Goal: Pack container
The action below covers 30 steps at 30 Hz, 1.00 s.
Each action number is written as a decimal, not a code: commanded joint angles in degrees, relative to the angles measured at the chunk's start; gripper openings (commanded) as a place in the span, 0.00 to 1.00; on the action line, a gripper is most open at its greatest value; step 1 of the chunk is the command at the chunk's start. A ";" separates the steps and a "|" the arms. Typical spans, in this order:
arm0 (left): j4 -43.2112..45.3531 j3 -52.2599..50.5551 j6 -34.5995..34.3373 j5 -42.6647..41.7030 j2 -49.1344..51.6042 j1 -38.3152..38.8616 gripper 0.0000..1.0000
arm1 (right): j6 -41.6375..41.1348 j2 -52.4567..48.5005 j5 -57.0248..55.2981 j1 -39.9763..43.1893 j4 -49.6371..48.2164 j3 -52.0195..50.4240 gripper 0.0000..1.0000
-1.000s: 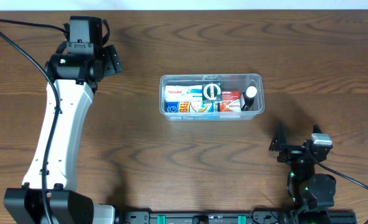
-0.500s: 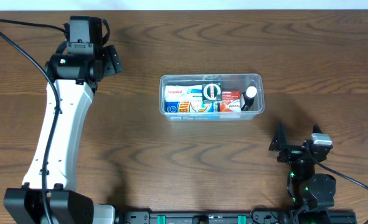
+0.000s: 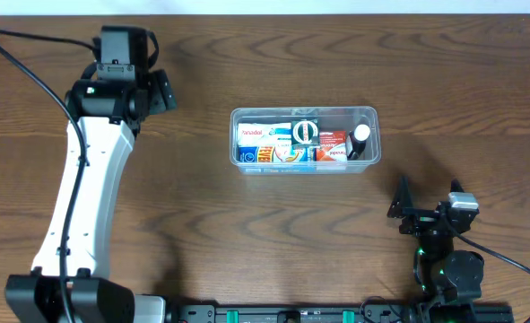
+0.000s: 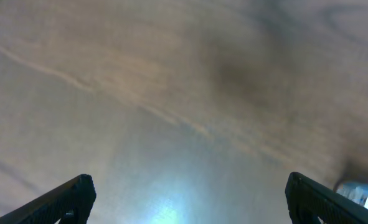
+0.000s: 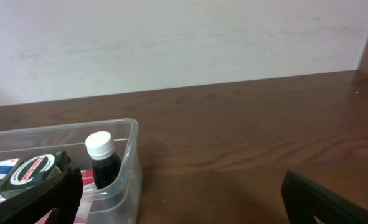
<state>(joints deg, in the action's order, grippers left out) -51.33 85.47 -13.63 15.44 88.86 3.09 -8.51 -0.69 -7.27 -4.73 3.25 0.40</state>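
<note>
Clear plastic container point(image 3: 375, 135) sat at the middle of the wooden table point(image 3: 202, 215), holding small boxes point(image 3: 265, 144) and a white-capped dark bottle point(image 3: 360, 136). Both the left gripper point(image 4: 190, 186) and the right gripper point(image 5: 180, 186) stood spread wide and empty.

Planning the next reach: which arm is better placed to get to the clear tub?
Probably right: the right pincer, open, sits close to the tub, facing it. The left pincer is farther off, seeing mostly table.

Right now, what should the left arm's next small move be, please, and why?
Probably draw the left gripper back toward its base: it hangs open and empty over the table, and the container already holds the boxes and bottle.
</note>
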 commanded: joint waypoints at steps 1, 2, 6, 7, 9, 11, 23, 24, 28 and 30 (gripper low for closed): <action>-2.54 -1.53 0.00 0.70 -4.13 -0.28 0.98 | 0.66 0.37 0.39 0.70 0.28 -0.09 0.99; -3.69 -2.47 0.00 0.70 -5.18 -0.28 0.98 | 0.66 0.37 0.42 0.70 0.26 -0.09 0.99; -4.09 -9.73 0.00 0.70 -10.51 -0.28 0.98 | 0.66 0.37 0.39 0.70 0.26 -0.09 0.99; -3.93 -11.67 0.00 0.70 -11.80 -0.28 0.98 | 0.66 0.37 0.42 0.70 0.26 -0.09 0.99; -2.16 -17.49 -0.02 0.70 -15.47 -0.28 0.98 | 0.66 0.37 0.42 0.70 0.26 -0.09 0.99; 1.11 -24.26 -1.01 0.66 -19.76 -0.28 0.98 | 0.66 0.37 0.42 0.70 0.26 -0.09 0.99; 30.10 -65.66 -11.21 0.48 -53.48 -0.28 0.98 | 0.66 0.37 0.39 0.70 0.26 -0.09 0.99; 32.33 -68.02 -11.17 0.48 -55.80 -0.28 0.98 | 0.66 0.37 0.42 0.70 0.26 -0.09 0.99; 39.56 -75.91 -11.15 0.48 -62.90 -0.28 0.98 | 0.66 0.37 0.42 0.70 0.28 -0.09 0.99; 41.79 -78.42 -11.15 0.46 -64.89 -0.28 0.98 | 0.66 0.37 0.42 0.70 0.26 -0.09 0.99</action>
<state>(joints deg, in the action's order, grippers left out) -11.22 9.52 -23.81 15.42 26.24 3.09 -8.49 -0.69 -7.07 -4.73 3.27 0.40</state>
